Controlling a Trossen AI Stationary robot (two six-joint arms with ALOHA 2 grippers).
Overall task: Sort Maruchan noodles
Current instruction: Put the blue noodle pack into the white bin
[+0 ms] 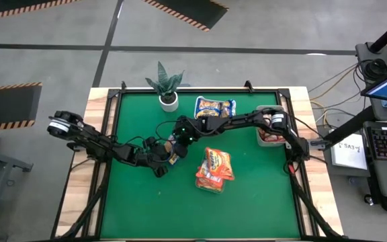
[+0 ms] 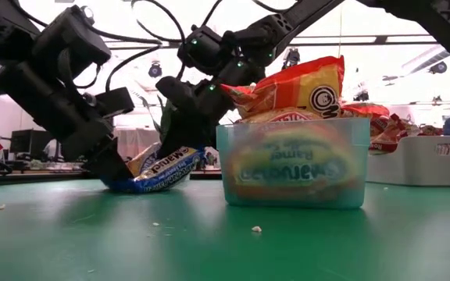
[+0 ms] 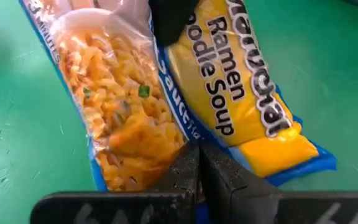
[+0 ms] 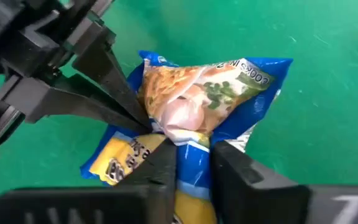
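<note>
A yellow-and-blue noodle packet [image 1: 174, 152] sits near the table's middle, gripped by both arms. My left gripper [image 3: 197, 167] is shut on it from the left, and my right gripper [image 4: 191, 167] is closed on it from the far right. In the low view the packet [image 2: 165, 166] tilts, its lower end at the table by my left gripper [image 2: 122, 176]. Orange packets [image 1: 215, 167] are piled in a clear tub [image 2: 291, 176]. More yellow-and-blue packets [image 1: 215, 106] lie at the far edge. My left gripper pinches an edge of the packet [image 3: 185, 144] between its two fingertips, slanting down from the table's left. That end is low, at the table. My right gripper pinches the packet's blue edge [image 4: 191, 149] between its two fingers, slanting down from the far right. The packet bulges and crumples between the two grips.
A potted plant [image 1: 167, 87] stands at the far edge. A white tub [image 1: 271, 134] with red packets sits at the right edge. The clear tub stands close to the right of the held packet. Crumbs [image 2: 255, 229] lie on the green mat.
</note>
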